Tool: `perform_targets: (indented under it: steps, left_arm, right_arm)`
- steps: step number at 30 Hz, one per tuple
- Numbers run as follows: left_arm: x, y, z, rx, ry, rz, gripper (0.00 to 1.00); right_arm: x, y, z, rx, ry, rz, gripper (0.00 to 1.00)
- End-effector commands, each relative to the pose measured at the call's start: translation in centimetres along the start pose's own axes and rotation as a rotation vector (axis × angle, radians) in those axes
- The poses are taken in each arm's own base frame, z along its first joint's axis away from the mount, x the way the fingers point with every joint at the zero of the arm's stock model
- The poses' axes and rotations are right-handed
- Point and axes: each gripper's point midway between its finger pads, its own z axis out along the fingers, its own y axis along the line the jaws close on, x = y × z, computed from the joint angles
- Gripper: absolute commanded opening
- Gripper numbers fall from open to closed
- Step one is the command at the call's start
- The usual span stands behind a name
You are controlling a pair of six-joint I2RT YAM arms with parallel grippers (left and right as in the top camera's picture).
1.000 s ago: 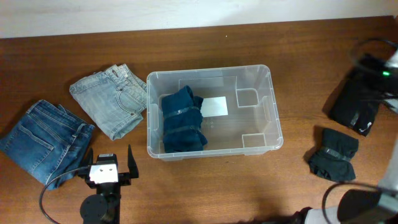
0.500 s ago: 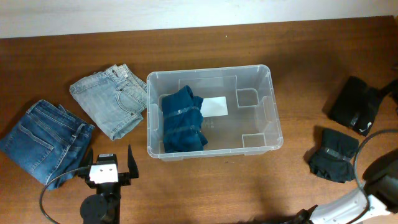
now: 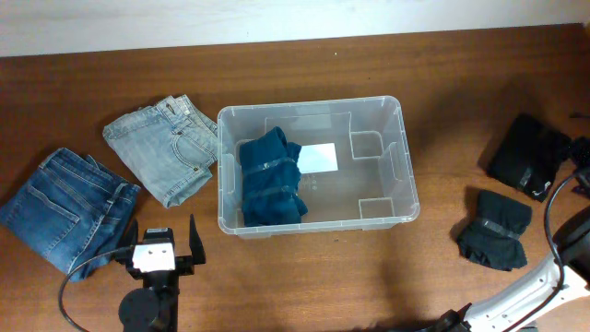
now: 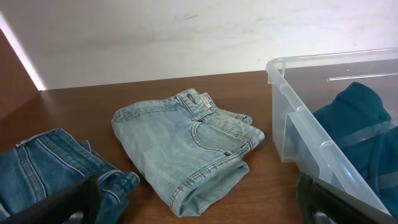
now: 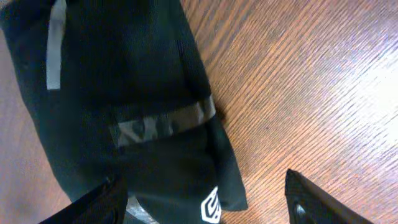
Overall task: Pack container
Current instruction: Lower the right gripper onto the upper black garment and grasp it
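The container [image 3: 310,104] is a clear plastic bin in the middle of the table, with a white label [image 3: 318,158] on its base. A folded teal garment [image 3: 271,177] lies in its left half; it also shows in the left wrist view [image 4: 357,118]. My left gripper [image 3: 163,244] is open and empty, low at the front left, facing the folded light denim jeans [image 4: 186,143]. My right gripper [image 5: 208,205] is open over a black garment with a white logo [image 5: 124,106] at the far right and holds nothing. It is mostly cut off in the overhead view.
Light jeans [image 3: 164,148] and dark blue jeans [image 3: 64,207] lie left of the bin. The black garment [image 3: 521,152] and a rolled black bundle [image 3: 494,229] lie to its right. The bin's wall [image 4: 311,134] stands close on my left gripper's right.
The right arm has moved and is above the black garment at the right edge of the overhead view. The left arm, the bin and the clothes have not moved.
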Motion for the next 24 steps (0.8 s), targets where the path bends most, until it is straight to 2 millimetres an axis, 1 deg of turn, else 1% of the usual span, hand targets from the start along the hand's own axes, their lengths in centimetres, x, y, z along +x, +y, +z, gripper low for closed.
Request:
perform_targets:
  steps: [1, 7, 13, 15, 17, 20, 22, 24]
  left_arm:
    - [0.3, -0.1, 0.0, 0.005, -0.001, 0.011, 1.0]
    - [0.3, -0.1, 0.0, 0.005, -0.001, 0.011, 0.99]
    - [0.3, -0.1, 0.0, 0.005, -0.001, 0.011, 0.99]
    - [0.3, -0.1, 0.0, 0.005, -0.001, 0.011, 0.99]
    - [0.3, -0.1, 0.0, 0.005, -0.001, 0.011, 1.0]
    - [0.3, -0.1, 0.0, 0.005, -0.001, 0.011, 1.0]
    - [0.3, -0.1, 0.0, 0.005, -0.001, 0.011, 0.99]
    - [0.3, -0.1, 0.0, 0.005, -0.001, 0.011, 1.0]
  right_arm:
    - [-0.8, -0.1, 0.3, -0.015, -0.018, -0.007, 0.73]
    - [-0.4, -0.6, 2.5, -0.013, 0.023, 0.003, 0.72]
    - [0.2, -0.1, 4.3, -0.035, 0.06, -0.01, 0.72]
    - [0.6, -0.2, 5.4, -0.033, 0.076, -0.011, 0.72]
    - [1.0, -0.2, 6.1, -0.033, 0.083, -0.014, 0.72]
    - [1.4, 0.1, 6.6, -0.034, 0.089, -0.024, 0.61]
    - [1.5, 0.5, 6.7, -0.033, 0.091, -0.032, 0.58]
    - [1.7, 0.7, 6.8, -0.033, 0.095, -0.039, 0.57]
